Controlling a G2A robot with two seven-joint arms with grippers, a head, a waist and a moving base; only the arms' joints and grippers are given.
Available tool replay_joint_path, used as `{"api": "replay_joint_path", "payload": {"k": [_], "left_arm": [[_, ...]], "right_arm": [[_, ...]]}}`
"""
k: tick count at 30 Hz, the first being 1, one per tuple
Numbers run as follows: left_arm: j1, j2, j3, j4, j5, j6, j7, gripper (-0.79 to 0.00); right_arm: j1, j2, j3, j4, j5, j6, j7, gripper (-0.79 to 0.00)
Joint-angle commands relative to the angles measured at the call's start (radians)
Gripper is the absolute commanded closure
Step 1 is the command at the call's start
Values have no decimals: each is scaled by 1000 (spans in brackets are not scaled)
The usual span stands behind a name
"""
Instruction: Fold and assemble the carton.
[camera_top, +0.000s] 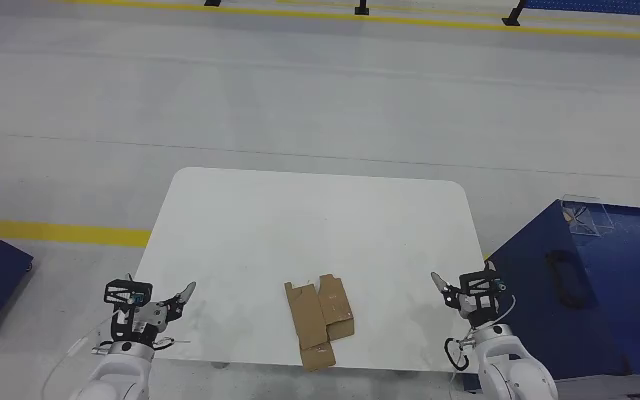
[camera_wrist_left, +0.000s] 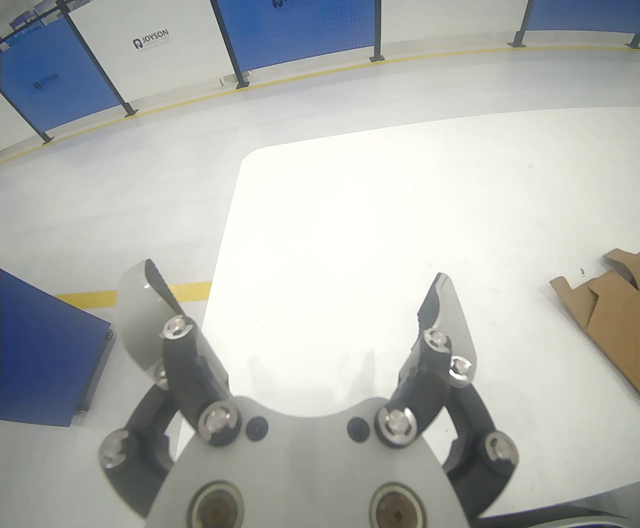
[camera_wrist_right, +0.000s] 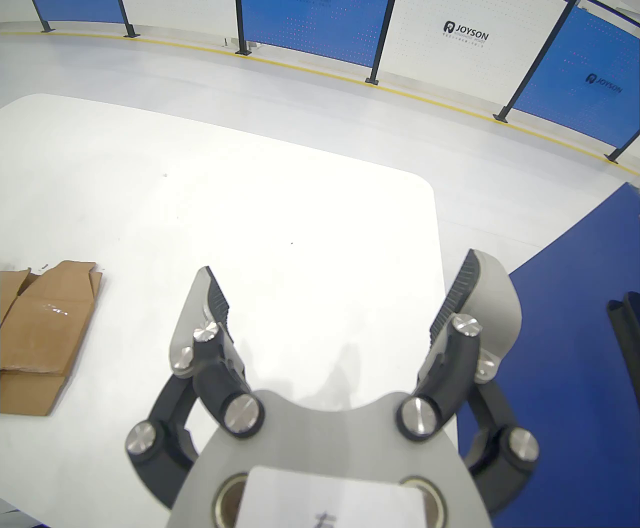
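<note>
Carton (camera_top: 320, 322), brown and flattened, lies on the white tabletop (camera_top: 300, 215) between the two claws, with one end reaching the tabletop edge nearest the robot. Its long axis runs from that edge away toward the far side, slightly skewed, and so roughly along the direction both claws point, not across it. Layered flaps are visible, none raised; assembly is judged not yet begun. Left claw (camera_top: 160, 290) hangs over its own corner of the tabletop with fingers spread wide and nothing between them; the carton (camera_wrist_left: 610, 310) lies off to its inner side, toward the other arm, and apart from it. Right claw (camera_top: 463, 280) hangs at the opposite corner, likewise spread and holding nothing, with the carton (camera_wrist_right: 45, 320) off to its inner side. The two stand at about equal distance from the carton; the right appears marginally nearer, though the margin is too small to rely on. Bare tabletop lies between each claw and the carton. A blue unit (camera_top: 570, 290) stands just outboard of the right claw (camera_wrist_right: 339, 261), beyond the tabletop edge, and a blue panel (camera_wrist_left: 45, 350) stands outboard of the left claw (camera_wrist_left: 294, 270); both lie away from the line to the carton. Judgement: either claw must travel sideways inward and meet a long edge of the carton, which lies flat against the surface and offers little to pinch.
</note>
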Motion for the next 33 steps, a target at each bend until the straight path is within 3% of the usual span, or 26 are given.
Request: {"api": "replay_joint_path", "payload": {"k": [1,10,12,18,21,24,28,33], "left_arm": [[0,0,0,0,0,0,0,-784],[0,0,0,0,0,0,0,-785],[6,-1,7,-9,-43,-25,-34,-785],[2,-9,-67,-122,-703,-98,-454,-785],[-15,-6,-92,-107,-995,-124,-660,-785],[-54,-3,-97,-54,-1213,-113,-813,-785],[-129,-2,-63,46,-1396,-63,-933,-785],[-216,-1,2,139,-1430,0,-999,-785]], "right_arm": [[0,0,0,0,0,0,0,-784],[0,0,0,0,0,0,0,-785],[0,-2,-8,-7,64,-43,31,-785],[168,4,30,71,640,-271,532,-785],[281,7,23,185,966,-287,802,-785],[395,9,-7,324,1138,-253,989,-785],[509,4,-79,499,1251,-240,1110,-785],[544,-4,-135,588,1236,-301,1059,-785]]}}
